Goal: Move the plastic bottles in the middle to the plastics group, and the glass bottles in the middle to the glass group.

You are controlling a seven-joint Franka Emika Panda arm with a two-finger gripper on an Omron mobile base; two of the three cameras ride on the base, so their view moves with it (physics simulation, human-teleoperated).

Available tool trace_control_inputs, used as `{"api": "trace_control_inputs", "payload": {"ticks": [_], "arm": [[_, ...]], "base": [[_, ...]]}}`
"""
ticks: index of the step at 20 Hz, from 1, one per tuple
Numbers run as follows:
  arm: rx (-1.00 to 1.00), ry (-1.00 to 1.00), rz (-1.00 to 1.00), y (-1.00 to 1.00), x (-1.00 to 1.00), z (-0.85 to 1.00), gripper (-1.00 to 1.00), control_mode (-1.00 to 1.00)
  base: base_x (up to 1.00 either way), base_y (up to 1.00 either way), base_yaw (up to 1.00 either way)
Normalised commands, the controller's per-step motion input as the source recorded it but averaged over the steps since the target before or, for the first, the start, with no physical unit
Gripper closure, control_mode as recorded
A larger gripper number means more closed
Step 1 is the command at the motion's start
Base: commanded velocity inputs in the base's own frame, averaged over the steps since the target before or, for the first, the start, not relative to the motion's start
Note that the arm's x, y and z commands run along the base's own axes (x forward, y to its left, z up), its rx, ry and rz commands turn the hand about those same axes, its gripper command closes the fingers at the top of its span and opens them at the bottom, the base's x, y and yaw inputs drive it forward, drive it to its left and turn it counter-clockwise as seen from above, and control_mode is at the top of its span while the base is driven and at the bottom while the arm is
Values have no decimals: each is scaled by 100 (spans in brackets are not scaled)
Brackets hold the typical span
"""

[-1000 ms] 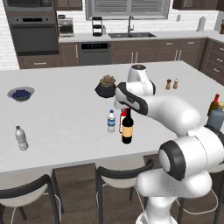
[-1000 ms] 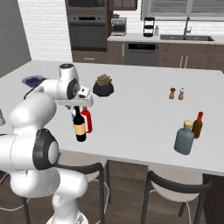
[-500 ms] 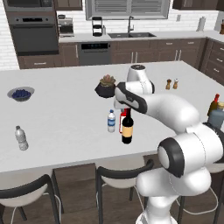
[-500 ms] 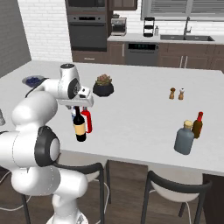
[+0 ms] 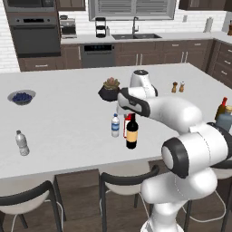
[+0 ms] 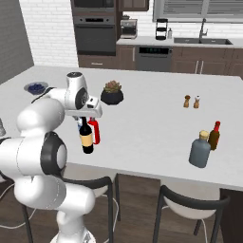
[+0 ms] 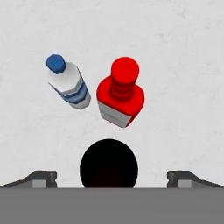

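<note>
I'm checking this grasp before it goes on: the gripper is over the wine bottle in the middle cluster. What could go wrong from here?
1. The red bottle and the water bottle stand close behind the wine bottle; a finger or the lifted bottle could topple them.
2. The gripper is open with its fingertips wide of the bottle top, so a shallow close might slip.
3. The glass group is far across the counter: a long carry.

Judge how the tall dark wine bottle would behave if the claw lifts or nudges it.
The wine bottle stands tall on a narrow base, so it probably tips easily. Likely rigid, heavy glass; possibly slippery. The red bottle stands close, so a tip could knock it.
</note>
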Motion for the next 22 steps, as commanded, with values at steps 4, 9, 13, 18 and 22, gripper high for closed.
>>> {"api": "trace_control_inputs", "payload": {"ticks": [4,9,13,18,22], "arm": [[0,0,0,6,0,-6,-100,-100],[0,0,-1,3,0,-8,100,-100],[0,0,-6,-2,0,-19,100,-100],[0,0,-10,-14,-1,-16,100,-100],[0,0,-15,-53,-6,-1,100,-100]], "base": [[0,0,0],[0,0,0],[0,0,0],[0,0,0],[0,0,0]]}}
